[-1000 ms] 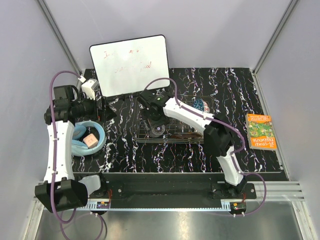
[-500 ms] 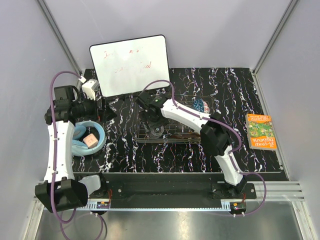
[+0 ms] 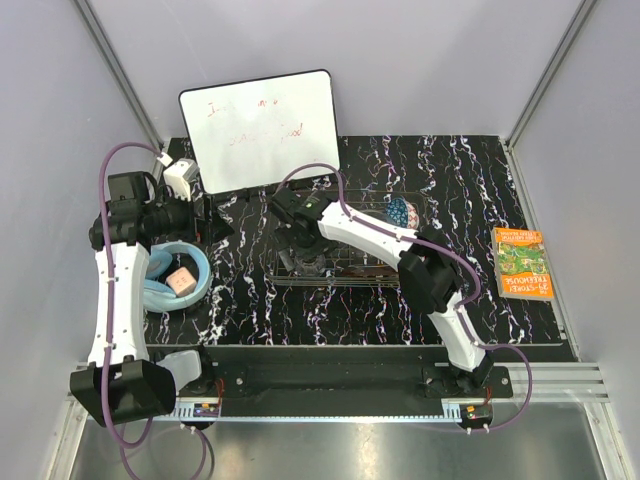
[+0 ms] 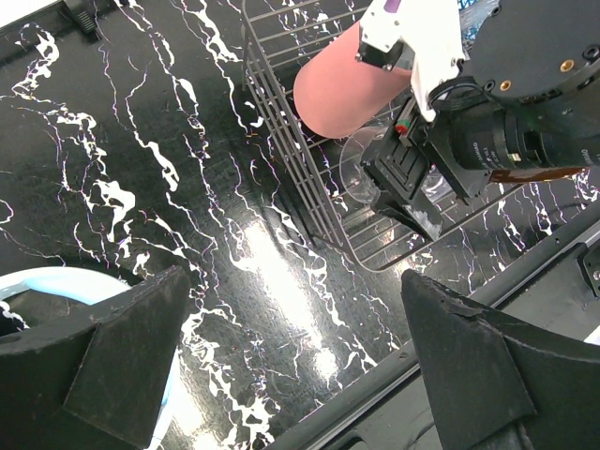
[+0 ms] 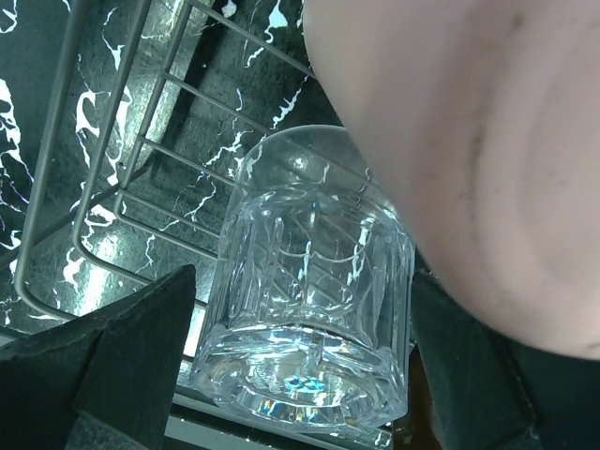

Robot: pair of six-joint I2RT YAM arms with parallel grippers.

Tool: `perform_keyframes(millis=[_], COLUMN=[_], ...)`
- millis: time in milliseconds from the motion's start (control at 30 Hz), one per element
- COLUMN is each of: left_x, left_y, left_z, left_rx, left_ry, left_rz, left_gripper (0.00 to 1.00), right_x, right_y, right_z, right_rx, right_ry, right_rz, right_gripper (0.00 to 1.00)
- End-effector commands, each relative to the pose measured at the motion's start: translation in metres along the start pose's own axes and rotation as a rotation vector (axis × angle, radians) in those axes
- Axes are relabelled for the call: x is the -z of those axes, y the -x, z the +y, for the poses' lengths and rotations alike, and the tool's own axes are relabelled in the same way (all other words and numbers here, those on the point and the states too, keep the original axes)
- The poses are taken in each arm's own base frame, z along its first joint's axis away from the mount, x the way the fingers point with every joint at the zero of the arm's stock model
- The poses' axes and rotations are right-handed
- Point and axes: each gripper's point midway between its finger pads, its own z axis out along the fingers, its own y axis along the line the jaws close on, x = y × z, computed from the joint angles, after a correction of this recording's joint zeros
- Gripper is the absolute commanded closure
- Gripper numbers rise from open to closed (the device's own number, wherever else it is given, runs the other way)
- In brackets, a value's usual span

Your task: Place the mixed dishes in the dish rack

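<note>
The right gripper has its fingers spread wide to either side of a clear glass. A thin gap shows at the left finger; on the other side I cannot tell whether the pad touches. The glass rests inside the dish rack, at its left end, its thick base turned toward the wrist camera. A pink cup lies on its side against the glass, in the same end of the rack. The right arm stretches forward and to the left across the rack, wrist bent down into it.

The left gripper hangs wide open and holds nothing, above the black marbled table just left of the rack's end wall. Its arm stands upright with the forearm pointing right.

A blue patterned bowl sits at the rack's far right corner. A light-blue bowl holding a small cube lies under the left arm. A whiteboard stands behind it, and a book lies at the table's right edge.
</note>
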Motion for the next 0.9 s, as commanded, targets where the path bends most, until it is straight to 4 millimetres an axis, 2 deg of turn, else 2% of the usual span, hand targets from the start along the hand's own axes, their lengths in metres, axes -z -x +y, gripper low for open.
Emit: perform_keyframes(millis=[0, 167, 400, 533, 633, 733, 767, 833, 867], left_x=[0.004, 0.004, 0.005, 0.006, 0.007, 0.009, 0.009, 0.01, 0.01], left_y=[0.011, 0.01, 0.01, 0.008, 0.008, 0.009, 0.009, 0.011, 0.011], left_z=[-0.01, -0.007, -0.008, -0.009, -0.01, -0.01, -0.011, -0.011, -0.012], left_rx=[-0.054, -0.058, -0.065, -0.069, -0.073, -0.078, -0.078, -0.082, -0.079], left_ry=[-0.032, -0.02, -0.019, -0.019, -0.017, -0.011, -0.011, -0.007, -0.009], left_rz=[-0.055, -0.053, -0.055, -0.056, -0.058, -0.061, -0.061, -0.065, -0.065], left_gripper=[0.01, 0.01, 0.01, 0.01, 0.01, 0.01, 0.01, 0.01, 0.01], right_x=[0.011, 0.035, 0.076, 0.098, 0.127, 0.155, 0.174, 0.185, 0.202], right_y=[0.017, 0.021, 0.021, 0.025, 0.034, 0.033, 0.033, 0.026, 0.025], right_z=[0.008, 0.004, -0.012, -0.012, -0.014, -0.018, -0.023, -0.031, -0.043], right_rx=[0.026, 0.032, 0.052, 0.051, 0.036, 0.023, 0.013, 0.001, -0.022], right_ry=[0.006, -0.005, -0.039, -0.021, -0.013, 0.002, 0.004, -0.017, -0.047], right_rz=[-0.064, -0.089, -0.126, -0.158, -0.204, -0.236, -0.274, -0.29, -0.336], right_gripper=[0.0, 0.0, 0.0, 0.0, 0.0, 0.0, 0.0, 0.0, 0.0])
